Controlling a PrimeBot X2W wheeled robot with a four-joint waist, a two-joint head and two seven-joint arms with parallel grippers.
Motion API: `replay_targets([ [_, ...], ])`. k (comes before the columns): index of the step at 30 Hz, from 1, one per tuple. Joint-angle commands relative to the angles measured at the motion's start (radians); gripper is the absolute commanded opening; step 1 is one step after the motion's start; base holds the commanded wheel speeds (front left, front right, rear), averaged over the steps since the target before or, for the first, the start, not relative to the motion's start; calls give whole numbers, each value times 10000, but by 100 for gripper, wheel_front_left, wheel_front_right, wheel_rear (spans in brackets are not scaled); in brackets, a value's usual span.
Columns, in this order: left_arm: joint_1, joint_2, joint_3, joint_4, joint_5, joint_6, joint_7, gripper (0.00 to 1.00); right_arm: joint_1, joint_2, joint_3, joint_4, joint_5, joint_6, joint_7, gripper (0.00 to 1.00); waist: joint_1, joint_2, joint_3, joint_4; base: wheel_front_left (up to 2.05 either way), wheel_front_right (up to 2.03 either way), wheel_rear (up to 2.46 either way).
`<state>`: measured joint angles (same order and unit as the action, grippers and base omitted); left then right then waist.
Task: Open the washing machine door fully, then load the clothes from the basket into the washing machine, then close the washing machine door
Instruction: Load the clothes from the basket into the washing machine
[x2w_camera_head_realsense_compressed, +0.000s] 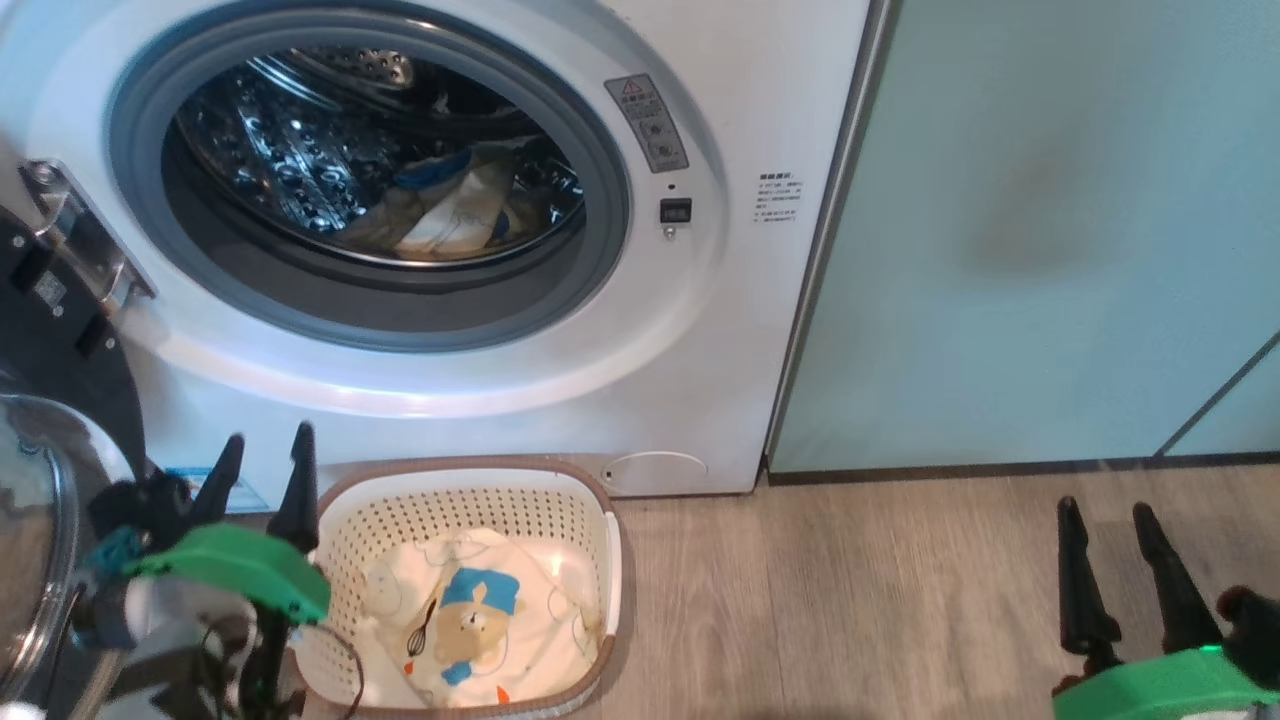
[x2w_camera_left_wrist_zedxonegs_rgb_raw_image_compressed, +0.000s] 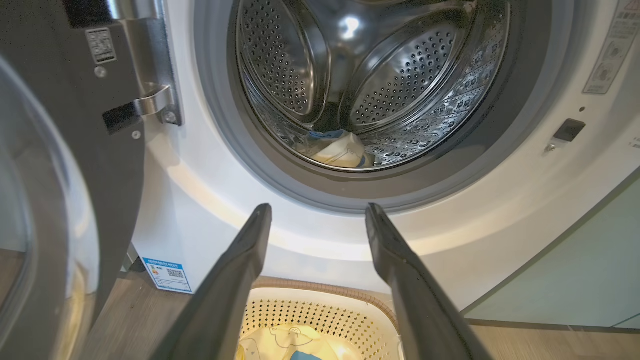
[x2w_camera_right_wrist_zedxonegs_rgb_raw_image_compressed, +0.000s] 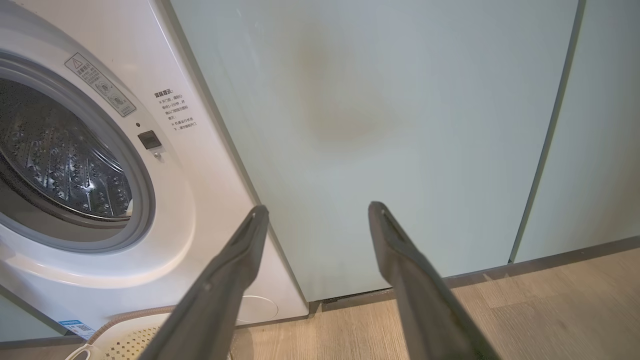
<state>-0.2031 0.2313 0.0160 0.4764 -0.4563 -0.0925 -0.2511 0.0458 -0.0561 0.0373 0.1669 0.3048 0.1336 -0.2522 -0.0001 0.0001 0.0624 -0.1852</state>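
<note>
Loading step in hand: door (x2w_camera_head_realsense_compressed: 62, 330) swung open at the left of the washer (x2w_camera_head_realsense_compressed: 700, 350), drum partly loaded.

One cream cloth (x2w_camera_head_realsense_compressed: 450, 210) with a blue patch is seen on the drum floor. The clothes (x2w_camera_head_realsense_compressed: 480, 620), a cream bear-print bundle, are seen in the basket (x2w_camera_head_realsense_compressed: 612, 560), which is set on the floor against the washer front, below the opening. The left gripper (x2w_camera_head_realsense_compressed: 269, 440) is held wide and empty at the basket's left rim, fingers pointed up at the drum mouth. The right gripper (x2w_camera_head_realsense_compressed: 1105, 510) is likewise spread wide and empty, well apart to the right, before the cabinet (x2w_camera_head_realsense_compressed: 1050, 250). The loading is judged unfinished. For the next move, a descent of the left gripper into the basket is called for, a pinch on the bundle, then a lift over the grey seal (x2w_camera_head_realsense_compressed: 590, 150). A snag on the basket rim is to be guarded against.
</note>
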Motion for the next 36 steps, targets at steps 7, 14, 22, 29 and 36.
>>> replay_targets([
  [7, 827, -115, 810, -1117, 312, 15, -106, 100, 198, -312, 136, -327, -32, -29, -95, 100, 1, -1, -455, 97, 0, 0, 0],
  [14, 1314, -285, 1142, -1608, 485, -21, -106, 100, 339, -356, 73, -381, -34, -29, -95, 100, 1, -1, -644, 161, 0, 0, 0],
  [22, 1418, -385, 1430, -1710, 612, -95, -106, 100, 421, -291, -24, -407, -54, -29, -95, 100, 1, -1, -714, 252, 0, 0, 0],
  [29, 1524, -394, 1541, -1667, 724, -174, -106, 100, 372, -276, 0, -424, -43, -29, -95, 100, 1, -1, -686, 234, 0, 0, 0],
  [36, 1516, -395, 1564, -1656, 835, -233, -107, 100, 360, -287, 1, -442, -50, -29, -95, 100, 1, -1, -666, 232, 0, 0, 0],
])
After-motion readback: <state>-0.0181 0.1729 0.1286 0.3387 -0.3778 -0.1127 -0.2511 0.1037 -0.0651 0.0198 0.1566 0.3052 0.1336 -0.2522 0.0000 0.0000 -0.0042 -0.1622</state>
